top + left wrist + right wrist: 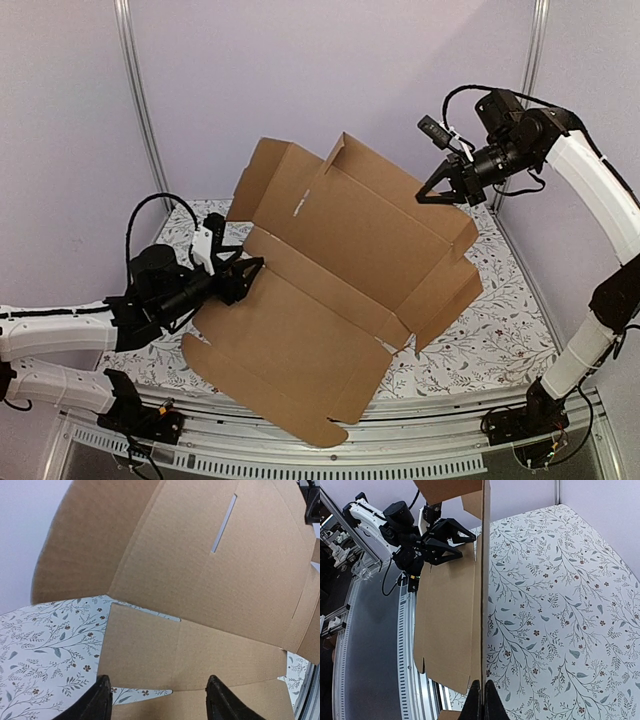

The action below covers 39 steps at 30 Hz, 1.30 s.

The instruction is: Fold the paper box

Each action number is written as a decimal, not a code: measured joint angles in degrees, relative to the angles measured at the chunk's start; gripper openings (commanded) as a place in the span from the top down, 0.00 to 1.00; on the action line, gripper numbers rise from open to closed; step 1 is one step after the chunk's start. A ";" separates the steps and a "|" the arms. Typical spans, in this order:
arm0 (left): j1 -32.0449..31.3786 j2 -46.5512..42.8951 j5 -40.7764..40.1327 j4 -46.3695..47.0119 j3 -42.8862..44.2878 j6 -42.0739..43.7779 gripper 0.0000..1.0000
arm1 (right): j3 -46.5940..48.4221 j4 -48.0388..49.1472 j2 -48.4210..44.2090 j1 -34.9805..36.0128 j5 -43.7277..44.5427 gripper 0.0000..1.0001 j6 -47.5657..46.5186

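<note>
Overall level: bright, even and diffuse in all three views; no glare spots.
Shadows: top view, a soft shadow under the lifted plain brown corrugated cardboard box on the white floral-print tabletop.
Left wrist view: cardboard texture sharp; the black left end effector at the bottom edge is dark and slightly soft.
Right wrist view: the black right end effector shows almost no detail; left margin dim.
Distortion: the pale metal edge rail bows; wide-angle stretch at the corners.

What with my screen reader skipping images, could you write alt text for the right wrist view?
The right fingers clamp the paper box, edge-on over a floral tablecloth; the left fingers spread open at its far edge.
</note>
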 measured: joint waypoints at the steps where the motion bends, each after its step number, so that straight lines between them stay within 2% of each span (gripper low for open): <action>1: 0.46 0.22 1.05 0.52 0.00 0.11 0.48 | -0.20 0.04 -0.20 0.00 -0.15 1.00 0.00; 4: 2.56 0.44 3.63 1.73 0.07 -0.13 0.56 | -0.46 0.09 -0.50 -0.02 -0.50 1.00 0.00; 7: 3.04 0.59 7.06 2.62 0.28 0.63 0.58 | -0.83 0.37 -0.61 -0.02 -1.27 1.00 0.22; 12: 3.04 3.28 10.95 2.73 2.73 1.27 0.50 | -1.75 1.40 -0.61 -0.02 -1.92 1.00 0.85; 15: 3.04 3.50 10.93 2.45 3.06 1.55 0.41 | -1.77 1.68 -0.61 -0.02 -1.99 1.00 1.27; 20: 2.78 -3.19 6.88 -0.79 2.73 3.06 0.32 | -1.79 1.81 -0.63 -0.02 -2.23 1.00 1.55; 24: 2.75 -9.07 0.81 -1.31 2.56 4.09 0.31 | -2.16 2.51 -0.76 -0.02 -2.75 1.00 1.77; 28: 2.75 -5.40 -0.33 -3.21 5.07 4.63 0.31 | -2.60 2.71 -0.83 -0.02 -3.08 1.00 2.03; 33: 2.75 1.66 1.46 -6.29 6.93 4.85 0.35 | -3.63 3.08 -1.03 -0.02 -3.08 1.00 2.43; 39: 2.78 2.60 2.95 -7.30 7.87 5.44 0.51 | -4.39 3.19 -2.05 -0.09 -2.67 1.00 2.82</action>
